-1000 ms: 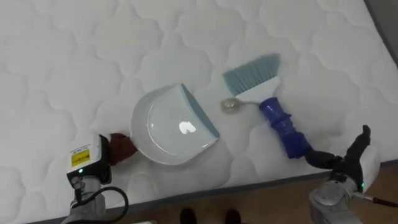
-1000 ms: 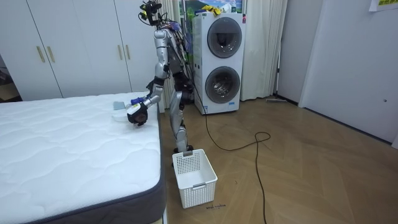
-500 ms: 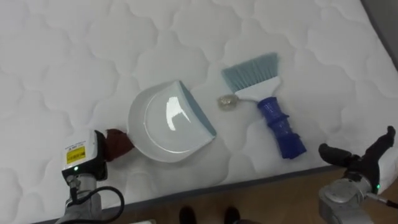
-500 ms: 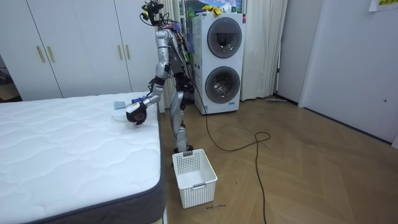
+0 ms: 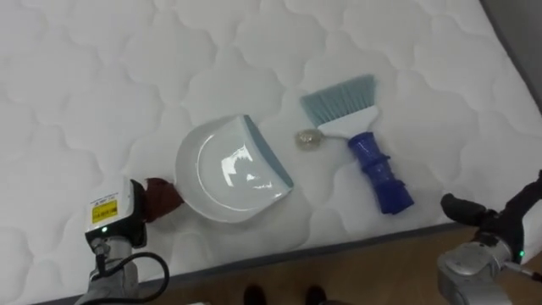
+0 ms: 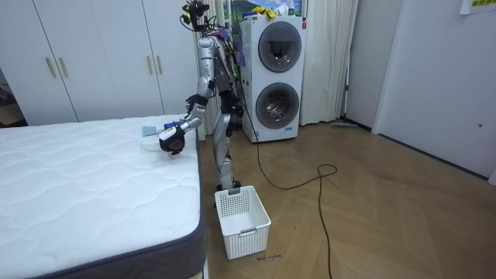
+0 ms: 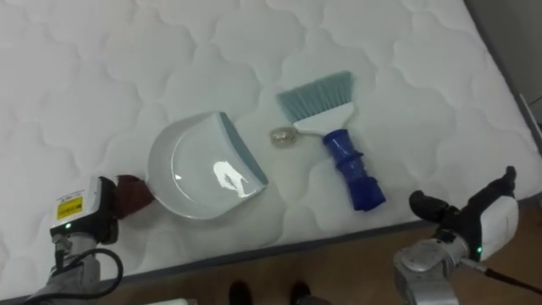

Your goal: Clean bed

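Note:
A white dustpan (image 5: 229, 169) lies on the quilted white mattress (image 5: 93, 85), its mouth turned toward a hand brush (image 5: 378, 172) with a blue handle and pale blue bristles. Between them rests a small clear scrap (image 5: 309, 138). My left hand (image 5: 114, 219) sits at the bed's near edge, shut on the dustpan's brown handle (image 5: 161, 195); the wrist covers most of its fingers. My right hand (image 5: 491, 227) hovers just off the mattress edge, below and right of the brush, with fingers spread open and holding nothing.
The mattress edge (image 5: 356, 247) runs along the bottom, with wood floor beyond it. In the room view I stand at the bed's far corner. A white basket (image 6: 242, 221) stands on the floor beside the bed. Stacked washing machines (image 6: 277, 74) are behind me.
My right hand has drawn back from the end of the brush's handle, up and to the right, off the mattress. The brush, dustpan and left hand keep their places.

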Tool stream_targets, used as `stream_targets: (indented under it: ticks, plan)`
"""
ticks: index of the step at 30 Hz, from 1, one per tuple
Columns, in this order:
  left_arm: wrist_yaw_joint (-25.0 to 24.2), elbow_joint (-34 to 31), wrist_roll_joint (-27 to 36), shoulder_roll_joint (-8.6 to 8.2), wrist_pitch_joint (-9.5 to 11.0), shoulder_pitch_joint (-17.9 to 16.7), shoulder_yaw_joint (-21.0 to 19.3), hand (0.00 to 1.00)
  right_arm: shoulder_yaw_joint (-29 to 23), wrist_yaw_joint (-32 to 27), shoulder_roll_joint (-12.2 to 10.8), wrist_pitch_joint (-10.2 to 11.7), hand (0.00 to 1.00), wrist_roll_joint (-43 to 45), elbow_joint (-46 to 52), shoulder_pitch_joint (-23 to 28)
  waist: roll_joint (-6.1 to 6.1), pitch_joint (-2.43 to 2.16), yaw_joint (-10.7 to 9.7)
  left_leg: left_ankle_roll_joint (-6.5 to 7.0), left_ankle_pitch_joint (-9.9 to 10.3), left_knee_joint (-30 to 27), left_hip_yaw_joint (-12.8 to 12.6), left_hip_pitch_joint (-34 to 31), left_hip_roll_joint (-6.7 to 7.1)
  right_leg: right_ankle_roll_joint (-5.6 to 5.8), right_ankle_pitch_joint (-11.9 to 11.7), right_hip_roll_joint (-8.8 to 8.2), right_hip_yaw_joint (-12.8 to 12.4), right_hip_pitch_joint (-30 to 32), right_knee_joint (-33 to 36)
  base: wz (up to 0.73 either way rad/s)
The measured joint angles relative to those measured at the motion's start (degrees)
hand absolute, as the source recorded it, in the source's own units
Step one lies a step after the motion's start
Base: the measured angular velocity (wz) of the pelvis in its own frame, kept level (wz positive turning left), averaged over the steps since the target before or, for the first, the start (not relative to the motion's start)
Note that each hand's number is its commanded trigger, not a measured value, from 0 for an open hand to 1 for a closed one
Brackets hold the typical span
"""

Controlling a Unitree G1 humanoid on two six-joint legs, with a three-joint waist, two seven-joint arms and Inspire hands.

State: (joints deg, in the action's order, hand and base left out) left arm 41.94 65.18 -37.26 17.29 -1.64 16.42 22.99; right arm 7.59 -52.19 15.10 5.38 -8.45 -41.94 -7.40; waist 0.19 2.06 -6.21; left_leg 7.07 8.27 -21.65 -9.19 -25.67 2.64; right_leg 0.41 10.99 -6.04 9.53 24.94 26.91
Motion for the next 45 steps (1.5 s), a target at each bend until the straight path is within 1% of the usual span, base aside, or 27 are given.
stream_targets:
  ticks: [6, 11, 14, 15, 18, 19, 20, 22, 26, 29, 34, 35, 39, 41, 42, 45]
  plan:
    - [-0.01, 0.01, -0.02, -0.19, -0.84, 0.01, 0.13, 1.00, 0.95, 2.43, -0.01, -0.04, 0.00, 0.01, 0.00, -0.07, 0.00, -0.04, 0.36, 0.04, -0.02, 0.00, -0.06, -0.03, 0.00, -0.03, -0.01, 0.05, -0.02, 0.06, -0.13, 0.00]
    - [-0.53, 0.05, 0.00, -0.20, -0.84, 0.22, 0.25, 1.00, 4.79, 6.69, -0.02, -0.12, 0.00, 0.00, 0.00, -0.63, 0.10, -0.06, 0.65, 0.03, -0.03, -0.05, -0.04, 0.21, -0.11, -0.07, -0.04, 0.07, -0.02, -0.30, -0.31, 0.00]
    - [-1.78, 0.14, 0.00, -0.22, -0.47, 0.75, 0.33, 1.00, 5.84, 9.05, -0.02, -0.09, 0.00, 0.01, -0.01, -0.89, 0.33, 0.05, 1.53, 0.03, -0.02, -0.22, 0.03, 0.23, -0.20, -0.16, -0.11, 0.10, 0.17, -0.56, -0.63, 0.00]
    - [-2.19, 0.13, -0.02, -0.23, -0.39, 0.85, 0.33, 1.00, 5.90, 9.70, -0.06, -0.08, 0.00, 0.00, -0.05, -1.00, 0.57, 0.16, 1.95, 0.02, -0.01, -0.14, 0.07, 0.23, -0.29, -0.27, -0.22, 0.18, 0.31, -0.77, -1.03, 0.00]
    - [-2.27, 0.15, -0.08, -0.36, -0.22, 0.87, 0.23, 1.00, 6.34, 10.56, -0.24, -0.04, 0.00, 0.01, -0.74, -2.63, 1.34, 0.62, 2.26, 0.02, 0.01, -0.05, 0.09, 0.09, -0.34, -0.27, -0.36, 0.23, 0.37, -0.70, -1.17, 0.00]
    - [-2.27, 0.17, -0.27, -0.36, -0.12, 0.96, 0.15, 1.00, 6.34, 10.87, -0.28, 0.03, 0.00, 0.01, -0.77, -2.90, 1.45, 0.68, 2.27, 0.02, 0.01, -0.07, 0.11, 0.02, -0.34, -0.27, -0.36, 0.23, 0.37, -0.63, -1.14, 0.00]
    - [-2.27, 0.21, -1.01, -0.37, 0.08, 1.32, -0.13, 1.00, 6.47, 11.50, -0.28, 0.21, 0.00, 0.03, -1.36, -3.50, 1.57, 0.75, 2.79, 0.02, 0.01, -0.13, 0.13, -0.14, -0.37, -0.29, -0.36, 0.25, 0.40, -0.48, -1.07, 0.00]
    - [-2.27, 0.23, -1.74, -0.41, 0.28, 2.11, -0.13, 1.00, 6.85, 12.62, -0.29, 0.23, 0.00, 0.04, -2.98, -4.72, 1.61, 0.77, 3.43, 0.00, 0.00, -0.20, 0.14, -0.53, -0.44, -0.32, -0.35, 0.25, 0.50, -0.02, -0.87, 0.00]
    - [-2.26, 0.31, -2.38, -0.44, 0.31, 2.43, -0.17, 1.00, 7.07, 14.34, -0.32, 0.25, 0.00, 0.06, -2.97, -6.48, 1.67, 0.84, 3.56, -0.02, 0.02, -0.65, 0.23, -1.04, -0.45, -0.34, -0.34, 0.17, 0.80, 0.41, -0.78, 0.01]
    - [-2.25, 0.26, -2.54, -0.45, 0.45, 2.60, -0.17, 1.00, 7.23, 14.53, -0.37, 0.31, 0.00, 0.06, -2.85, -7.72, 1.69, 0.87, 3.66, -0.04, 0.11, -0.97, 0.64, -1.68, -0.44, -0.34, -0.34, 0.13, 1.55, 0.59, -0.82, 0.07]
    - [-2.11, 0.13, -2.96, -0.45, 0.92, 3.00, -0.17, 1.00, 7.45, 14.53, -0.36, 0.43, 0.00, 0.04, -2.72, -8.39, 1.68, 0.93, 3.98, -0.09, 0.15, -1.45, 1.32, -2.66, -0.42, -0.37, -0.32, 0.17, 1.84, 1.15, -0.75, 0.06]
    - [-2.10, 0.13, -2.95, -0.46, 1.06, 3.35, -0.17, 1.00, 7.40, 14.53, -0.34, 0.45, 0.00, 0.05, -2.73, -8.66, 1.66, 1.18, 4.19, -0.08, 0.16, -1.88, 1.31, -3.09, -0.42, -0.42, -0.28, 0.12, 1.78, 1.70, -0.22, 0.00]
    - [-1.63, 0.16, -2.90, -0.44, 1.74, 4.06, -0.18, 1.00, 7.36, 15.01, -0.29, 0.46, 0.00, 0.03, -3.49, -9.78, 1.70, 1.37, 4.57, -0.05, 0.18, -2.85, 1.49, -4.75, -0.36, -0.63, 0.00, -0.23, 2.07, 3.44, 1.30, 0.03]
    - [-1.57, 0.20, -2.87, -0.44, 1.94, 4.57, -0.14, 1.00, 7.38, 15.68, -0.23, 0.50, 0.00, 0.01, -5.22, -11.05, 1.55, 1.60, 4.56, -0.03, 0.18, -3.04, 1.63, -5.41, 0.00, -0.70, 0.68, -0.81, 2.37, 4.20, 2.38, 0.10]
    - [-1.58, 0.21, -2.89, -0.45, 2.08, 4.68, -0.13, 1.00, 7.41, 16.18, -0.21, 0.52, 0.00, 0.01, -6.56, -11.77, 1.52, 1.93, 4.56, 0.02, 0.21, -3.23, 1.65, -5.46, 0.11, -0.69, 0.92, -1.02, 2.38, 4.36, 2.98, 0.06]
    - [-1.62, 0.23, -2.84, -0.45, 2.07, 4.68, 0.03, 1.00, 7.41, 17.66, -0.02, 0.51, 0.00, -0.26, -9.24, -12.44, 1.51, 1.97, 4.87, 0.06, 0.26, -3.96, 1.66, -6.59, 0.03, -0.80, 1.04, -1.04, 2.39, 5.43, 3.62, 0.01]
